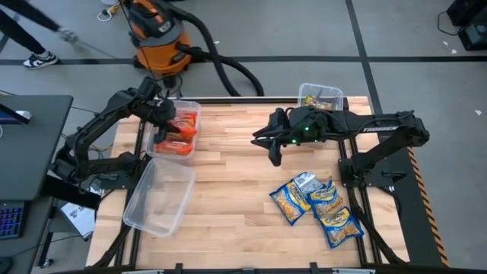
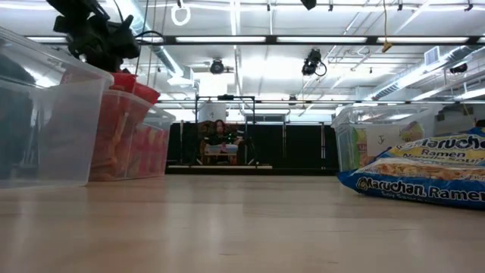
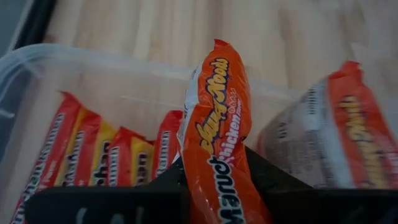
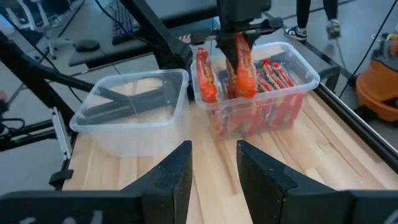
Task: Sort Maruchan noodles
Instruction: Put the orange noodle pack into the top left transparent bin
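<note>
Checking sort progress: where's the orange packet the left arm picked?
The orange packet is clamped upright in the left gripper, over the bin of orange packets at the table's back-left in the high view, next to the empty clear bin.

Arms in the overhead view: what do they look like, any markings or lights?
Both are black, slim jointed arms. The right arm carries pale lettering along its forearm and small green lights near the wrist; its pincer has two flat dark fingers. The left arm looks plain black.

Blue-and-yellow packets (image 2: 424,178) cut off at the low view's right edge; distant seated person (image 2: 220,136) too small to make out.
</note>
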Controlling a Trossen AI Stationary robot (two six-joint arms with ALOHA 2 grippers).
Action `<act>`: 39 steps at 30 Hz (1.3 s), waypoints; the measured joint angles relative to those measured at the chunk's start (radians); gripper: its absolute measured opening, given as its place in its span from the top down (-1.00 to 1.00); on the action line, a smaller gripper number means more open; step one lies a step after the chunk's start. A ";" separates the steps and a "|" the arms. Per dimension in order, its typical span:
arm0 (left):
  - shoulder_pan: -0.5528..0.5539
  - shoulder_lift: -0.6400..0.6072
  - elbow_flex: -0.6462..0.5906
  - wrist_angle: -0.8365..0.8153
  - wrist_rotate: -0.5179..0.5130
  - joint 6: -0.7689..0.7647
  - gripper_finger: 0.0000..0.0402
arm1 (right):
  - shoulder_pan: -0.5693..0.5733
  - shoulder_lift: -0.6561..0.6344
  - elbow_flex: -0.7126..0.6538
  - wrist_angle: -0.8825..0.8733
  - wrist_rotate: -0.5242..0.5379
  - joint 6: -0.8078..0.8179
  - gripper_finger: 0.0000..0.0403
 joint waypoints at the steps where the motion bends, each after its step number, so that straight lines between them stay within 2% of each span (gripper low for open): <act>1: 0.012 0.000 -0.009 0.017 0.003 -0.011 0.71 | 0.000 -0.007 0.000 -0.015 0.000 0.000 0.35; 5: 0.050 0.001 -0.022 0.046 0.021 -0.057 0.71 | 0.000 -0.032 0.000 -0.079 0.005 -0.001 0.35; 10: 0.072 -0.008 -0.022 0.076 0.100 -0.179 0.71 | 0.000 -0.045 0.000 -0.142 0.074 -0.017 0.35; 19: 0.077 -0.084 -0.025 0.077 0.141 -0.099 0.71 | 0.000 -0.045 0.000 -0.145 0.296 -0.037 0.35; 24: 0.076 -0.178 -0.153 0.142 0.197 -0.156 0.71 | 0.000 -0.045 0.000 -0.100 0.326 -0.037 0.35; 27: 0.052 -0.258 -0.244 0.207 0.197 -0.187 0.71 | 0.000 -0.045 0.000 -0.089 0.342 -0.038 0.35; 30: 0.018 -0.334 -0.284 0.250 0.196 -0.217 0.71 | -0.001 -0.045 0.000 -0.084 0.346 -0.037 0.35; 33: -0.034 -0.383 -0.287 0.275 0.175 -0.240 0.71 | -0.006 -0.045 0.000 -0.083 0.368 -0.035 0.35; 36: -0.123 -0.399 -0.287 0.274 0.062 -0.261 0.69 | -0.015 -0.045 0.000 -0.072 0.377 -0.027 0.34; 39: -0.211 -0.397 -0.286 0.267 -0.068 -0.258 0.56 | -0.021 -0.045 0.000 -0.069 0.377 -0.027 0.30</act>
